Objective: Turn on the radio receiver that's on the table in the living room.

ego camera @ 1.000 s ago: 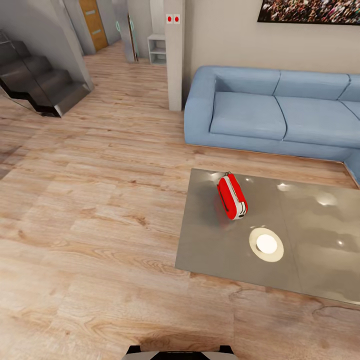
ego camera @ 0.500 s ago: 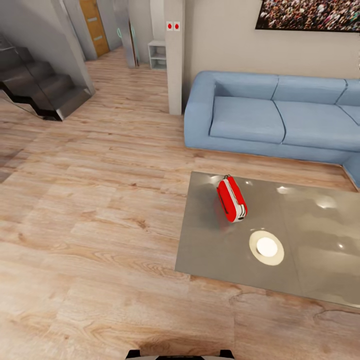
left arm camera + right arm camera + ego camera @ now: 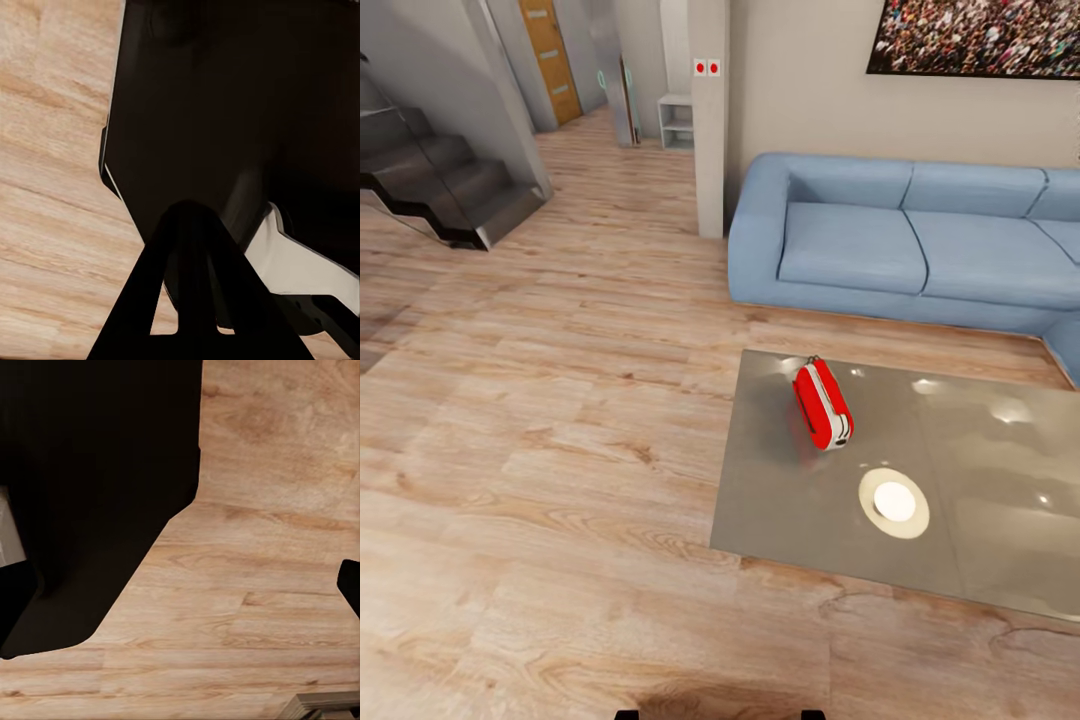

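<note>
The radio (image 3: 822,404) is a small, thin, rounded-rectangular box in bright red, with white stripes running along its narrow edge and a slim dark handle at its far end; a round dark detail shows at its near end. It stands on its thin side on the table (image 3: 800,500), close to the far left corner, its length running from the sofa side toward the robot and angled a little. The table is a large low rectangle with a glossy grey stone-like top that mirrors the radio as a faint red blur and carries several soft white glints. A round white glare (image 3: 894,502) with a pale ring lies on the top just nearer than the radio, to its right, apart from it. The floor (image 3: 540,470) is light wood planking with a marked grain. Beyond the table stands a blue sofa (image 3: 905,240) with smooth, padded cushions and rounded arms, set against a plain beige wall. Dark stairs (image 3: 445,185) with sharp, blocky steps rise at the far left. In the left wrist view the left gripper (image 3: 196,300) appears as a dark tapering shape against the robot's black body, its two fingers closing to a point, so it looks pressed together. In the right wrist view I cannot tell how the right gripper stands.
</note>
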Robot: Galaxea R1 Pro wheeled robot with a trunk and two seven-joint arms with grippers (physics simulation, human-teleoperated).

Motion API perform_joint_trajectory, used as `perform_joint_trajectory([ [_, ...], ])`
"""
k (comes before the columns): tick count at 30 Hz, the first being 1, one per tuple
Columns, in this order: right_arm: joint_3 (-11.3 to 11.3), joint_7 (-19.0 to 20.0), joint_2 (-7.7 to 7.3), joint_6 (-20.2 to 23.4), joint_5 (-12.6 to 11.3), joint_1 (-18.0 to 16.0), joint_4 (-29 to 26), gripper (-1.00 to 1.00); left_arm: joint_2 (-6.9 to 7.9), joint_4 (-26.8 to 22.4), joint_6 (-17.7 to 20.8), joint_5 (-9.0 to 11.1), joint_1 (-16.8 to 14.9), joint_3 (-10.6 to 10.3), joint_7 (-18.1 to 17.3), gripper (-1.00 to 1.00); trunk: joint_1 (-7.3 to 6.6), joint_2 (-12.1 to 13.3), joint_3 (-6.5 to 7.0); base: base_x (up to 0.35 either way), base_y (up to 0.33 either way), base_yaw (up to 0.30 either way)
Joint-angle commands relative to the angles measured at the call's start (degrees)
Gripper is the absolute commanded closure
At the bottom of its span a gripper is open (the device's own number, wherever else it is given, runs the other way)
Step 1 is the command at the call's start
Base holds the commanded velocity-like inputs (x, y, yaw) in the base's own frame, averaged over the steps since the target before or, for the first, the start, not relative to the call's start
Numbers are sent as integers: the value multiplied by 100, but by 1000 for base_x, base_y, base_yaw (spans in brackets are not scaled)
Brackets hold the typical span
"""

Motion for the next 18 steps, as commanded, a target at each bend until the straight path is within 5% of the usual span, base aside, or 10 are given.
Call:
perform_joint_trajectory([
  [1, 0, 0, 0, 0, 0, 0, 0, -100, 0, 1, 0, 0, 0, 0, 0, 100, 0, 0, 9, 0, 0, 0],
  [18, 0, 0, -4, -5, -1, 0, 0, -100, 0, 3, 0, 0, 0, 0, 0, 100, 0, 0, 158, 0, 0, 0],
])
